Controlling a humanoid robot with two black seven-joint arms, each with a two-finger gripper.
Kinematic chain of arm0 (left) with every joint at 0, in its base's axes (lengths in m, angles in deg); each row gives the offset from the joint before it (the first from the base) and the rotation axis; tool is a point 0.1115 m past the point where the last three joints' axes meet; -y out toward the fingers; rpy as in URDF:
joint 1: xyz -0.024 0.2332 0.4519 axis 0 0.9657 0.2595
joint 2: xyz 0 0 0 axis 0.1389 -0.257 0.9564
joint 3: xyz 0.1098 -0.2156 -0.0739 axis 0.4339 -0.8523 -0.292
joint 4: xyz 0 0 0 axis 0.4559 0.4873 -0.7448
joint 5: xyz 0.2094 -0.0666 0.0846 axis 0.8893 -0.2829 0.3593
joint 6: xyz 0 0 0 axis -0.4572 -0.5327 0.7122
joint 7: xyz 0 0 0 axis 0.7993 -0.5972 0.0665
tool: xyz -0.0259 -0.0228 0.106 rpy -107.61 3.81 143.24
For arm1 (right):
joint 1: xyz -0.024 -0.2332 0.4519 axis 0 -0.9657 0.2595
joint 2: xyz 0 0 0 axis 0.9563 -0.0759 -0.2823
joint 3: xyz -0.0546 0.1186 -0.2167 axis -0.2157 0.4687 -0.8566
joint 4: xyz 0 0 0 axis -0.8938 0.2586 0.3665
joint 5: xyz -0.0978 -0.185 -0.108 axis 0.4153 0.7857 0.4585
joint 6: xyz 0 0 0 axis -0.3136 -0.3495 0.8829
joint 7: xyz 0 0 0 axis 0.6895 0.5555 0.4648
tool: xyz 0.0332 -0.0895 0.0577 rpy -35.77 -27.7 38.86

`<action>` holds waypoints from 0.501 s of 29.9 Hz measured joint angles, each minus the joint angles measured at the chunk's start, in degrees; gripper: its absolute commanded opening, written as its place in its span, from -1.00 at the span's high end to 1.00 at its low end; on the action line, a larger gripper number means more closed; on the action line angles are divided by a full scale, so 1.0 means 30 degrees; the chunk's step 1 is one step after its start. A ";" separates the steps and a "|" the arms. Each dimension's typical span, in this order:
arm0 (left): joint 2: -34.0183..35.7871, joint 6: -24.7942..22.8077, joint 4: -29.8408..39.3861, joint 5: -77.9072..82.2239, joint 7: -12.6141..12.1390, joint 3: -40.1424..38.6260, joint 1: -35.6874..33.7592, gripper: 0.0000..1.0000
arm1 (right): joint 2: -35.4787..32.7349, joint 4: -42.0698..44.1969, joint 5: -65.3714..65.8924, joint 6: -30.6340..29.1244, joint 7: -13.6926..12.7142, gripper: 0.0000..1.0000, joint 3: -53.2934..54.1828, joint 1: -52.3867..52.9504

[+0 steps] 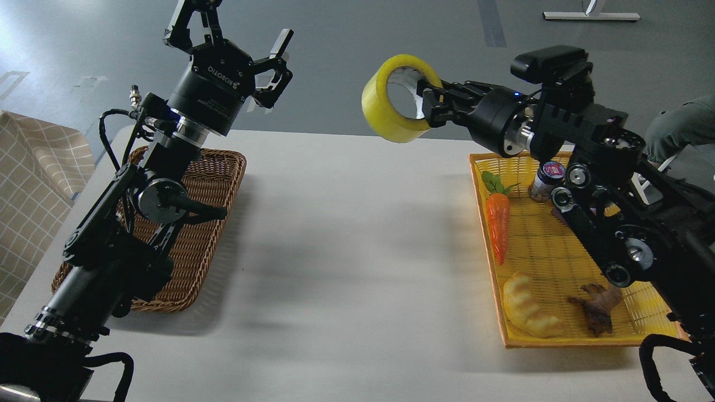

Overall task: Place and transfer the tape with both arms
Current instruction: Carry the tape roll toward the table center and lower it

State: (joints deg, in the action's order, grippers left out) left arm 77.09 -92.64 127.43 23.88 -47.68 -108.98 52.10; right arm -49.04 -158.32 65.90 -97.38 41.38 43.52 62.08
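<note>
A broad pale surface (pixel 346 234) fills the view, with grey floor beyond it. On its left side lies a brown wicker basket (pixel 215 184), largely covered by the left arm (pixel 120 223) that rises over it; no contents show in the part that can be seen. On the right side sits a yellow woven tray (pixel 536 251), partly crossed by the right arm (pixel 609 184). In the tray lie an orange toy carrot (pixel 497 223) with green leaves along the left wall, a pale croissant toy (pixel 528 307) near the front corner, a brown animal figure (pixel 597 304) just beside it to the right, and a small jar (pixel 547 180) with a printed lid near the back, close under the arm.

The left tool (pixel 237 39) is held high above the basket with its fingers spread wide and nothing between them. The right tool (pixel 427 103) reaches toward the middle, pinching the tape (pixel 388 109) through its ring, one finger inside the core. The tape hangs in the air above the far edge of the surface, between the two tools and well apart from the left one.
</note>
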 measured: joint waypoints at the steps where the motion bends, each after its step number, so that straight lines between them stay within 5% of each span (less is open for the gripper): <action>1: 0.0004 0.0000 0.0000 0.0001 0.0000 -0.0002 0.0000 -0.96 | 0.0473 0.0266 -0.0005 0.0000 0.0004 0.64 -0.0226 0.0135; 15: 0.0212 -0.0001 0.0000 -0.0010 0.0000 -0.0484 0.0016 -0.96 | 0.2203 0.1888 0.0003 0.0000 -0.0017 0.64 -0.3190 -0.0963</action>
State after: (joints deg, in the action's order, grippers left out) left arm 77.72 -92.64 127.43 23.85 -47.68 -110.43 52.15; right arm -42.43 -152.66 65.90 -97.38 41.33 33.95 59.19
